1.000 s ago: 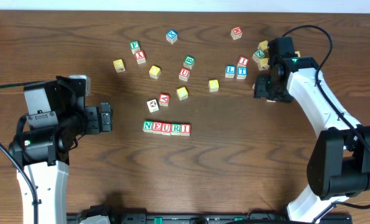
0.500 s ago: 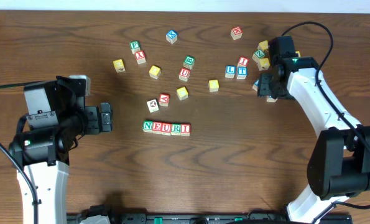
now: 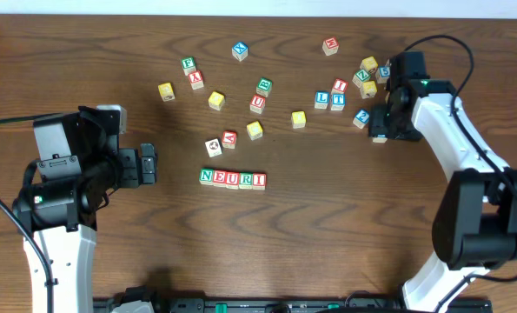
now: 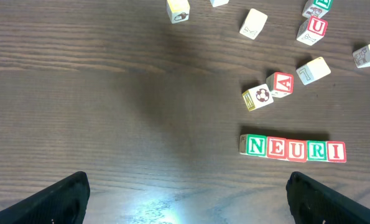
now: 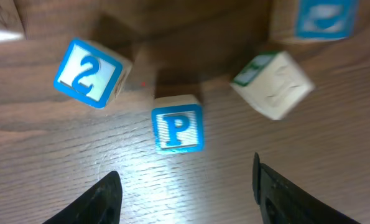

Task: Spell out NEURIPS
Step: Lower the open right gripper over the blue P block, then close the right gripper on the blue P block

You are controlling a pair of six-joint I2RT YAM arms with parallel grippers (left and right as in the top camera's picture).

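Right pincer (image 5: 186, 194) now behind P cube (image 5: 178, 123)

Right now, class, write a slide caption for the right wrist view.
Open right claw poised over a blue P cube, a blue 2 cube nearby on the wooden table.

Robotics lab test bench. Dark wood-grain table (image 3: 328, 243). White-and-black robot arms stand left (image 3: 58, 204) and right (image 3: 467, 165) of NEURI cube row (image 3: 233, 179). Black cable (image 3: 449, 42) loops far right of row. Black mounting rail (image 3: 267, 306) runs along table edge nearest row.
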